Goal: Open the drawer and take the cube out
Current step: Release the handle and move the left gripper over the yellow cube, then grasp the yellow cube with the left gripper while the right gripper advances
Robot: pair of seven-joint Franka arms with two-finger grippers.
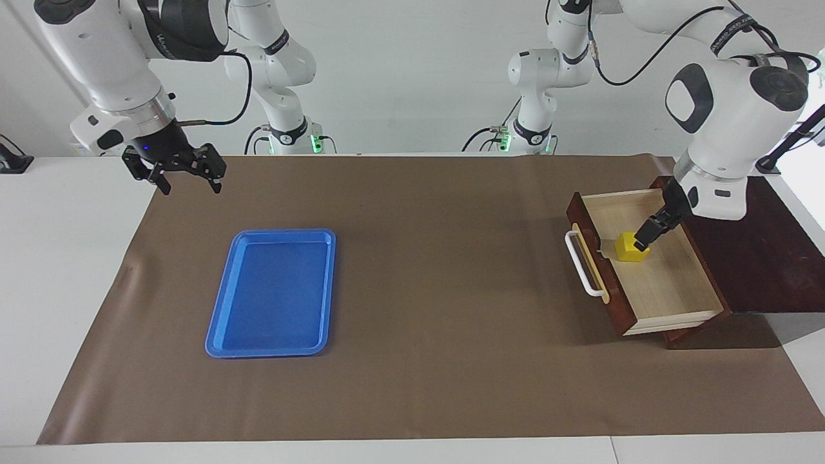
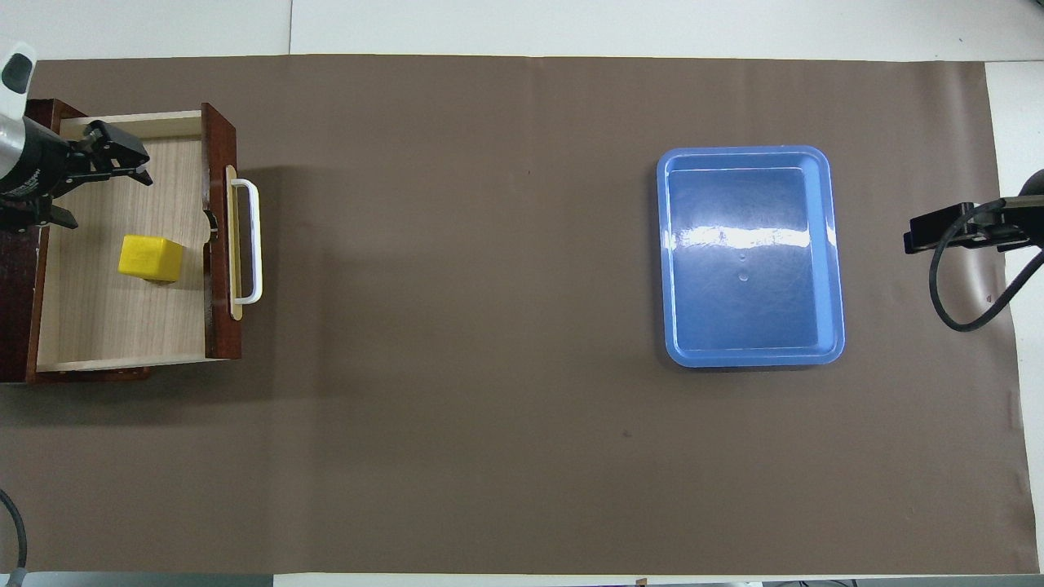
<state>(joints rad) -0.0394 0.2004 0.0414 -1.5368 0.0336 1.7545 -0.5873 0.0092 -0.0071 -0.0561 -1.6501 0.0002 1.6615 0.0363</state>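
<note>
The dark reddish-brown drawer stands pulled out of its cabinet at the left arm's end of the table. Its white bar handle faces the table's middle. The drawer also shows in the overhead view. The yellow cube lies on the pale wood floor inside it, and shows in the overhead view too. My left gripper hangs over the drawer's inside, well clear of the cube. In the overhead view its fingers stand apart and hold nothing. My right gripper waits open in the air over the brown mat's edge.
A blue plastic tray lies on the brown mat toward the right arm's end, also in the overhead view. The dark cabinet holds the drawer at the table's end. Bare mat lies between drawer and tray.
</note>
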